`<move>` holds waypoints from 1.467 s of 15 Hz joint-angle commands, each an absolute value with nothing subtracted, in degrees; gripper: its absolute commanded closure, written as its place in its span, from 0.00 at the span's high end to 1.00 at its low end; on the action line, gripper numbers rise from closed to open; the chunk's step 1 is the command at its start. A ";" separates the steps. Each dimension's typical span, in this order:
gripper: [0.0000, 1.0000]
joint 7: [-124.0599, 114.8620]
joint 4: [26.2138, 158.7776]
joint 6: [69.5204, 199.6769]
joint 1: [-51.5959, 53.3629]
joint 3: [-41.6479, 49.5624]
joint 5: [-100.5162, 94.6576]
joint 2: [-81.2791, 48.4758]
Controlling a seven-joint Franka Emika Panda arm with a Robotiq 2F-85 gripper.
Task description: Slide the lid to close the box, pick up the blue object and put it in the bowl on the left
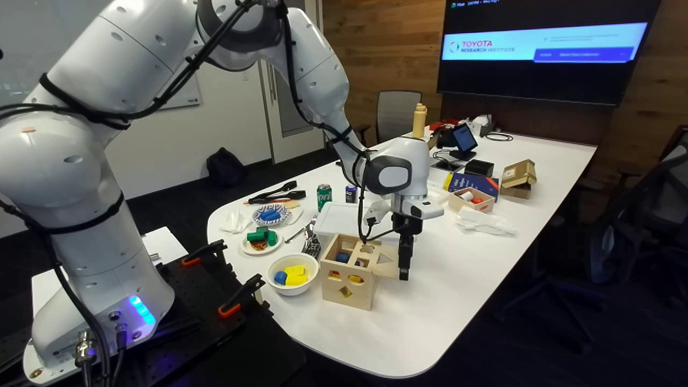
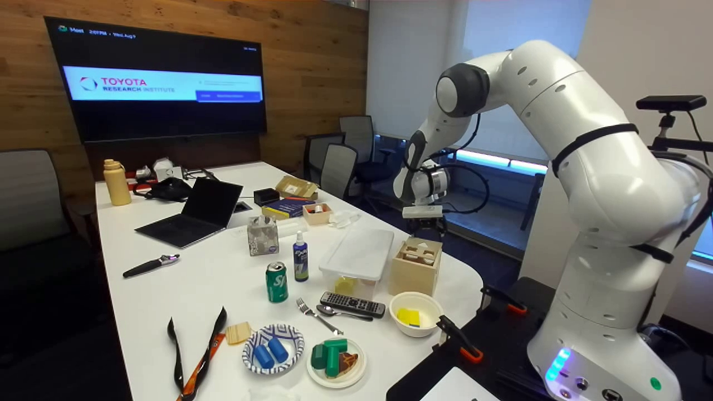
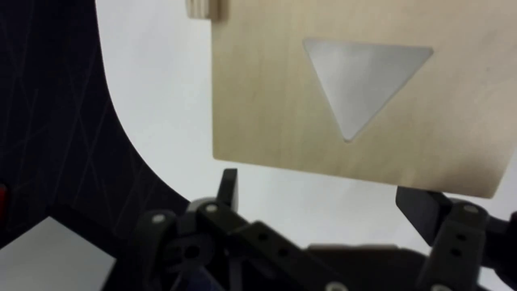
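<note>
The small light-wood box [image 1: 360, 296] stands near the table's front end; it also shows in an exterior view [image 2: 413, 277]. Its lid [image 1: 391, 266] is slid partly out, sticking past one side and leaving part of the top uncovered. A blue object [image 1: 342, 257] shows inside the box through the opening. My gripper [image 1: 404, 273] points down at the lid's protruding end. In the wrist view the gripper [image 3: 317, 186] is open and empty; the lid [image 3: 270, 101] overlaps one fingertip. Contact cannot be told. A white bowl [image 1: 274, 263] beside the box holds yellow blocks and a blue one.
A patterned bowl [image 2: 248, 362] holds blue blocks. A plate [image 2: 356, 381] holds green blocks. A lidded white plastic box [image 2: 362, 250] stands against the wooden box's side. A remote [image 2: 352, 304], a spoon, a fork, a green can [image 2: 277, 282] and a spray bottle [image 2: 301, 259] stand or lie around.
</note>
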State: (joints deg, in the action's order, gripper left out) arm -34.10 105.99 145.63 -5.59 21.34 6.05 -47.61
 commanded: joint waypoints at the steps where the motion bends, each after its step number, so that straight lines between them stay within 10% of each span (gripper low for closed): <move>1: 1.00 -32.75 107.75 138.23 -7.24 18.99 7.63 -43.32; 22: 1.00 -30.18 137.18 142.90 -3.61 14.89 7.19 -10.25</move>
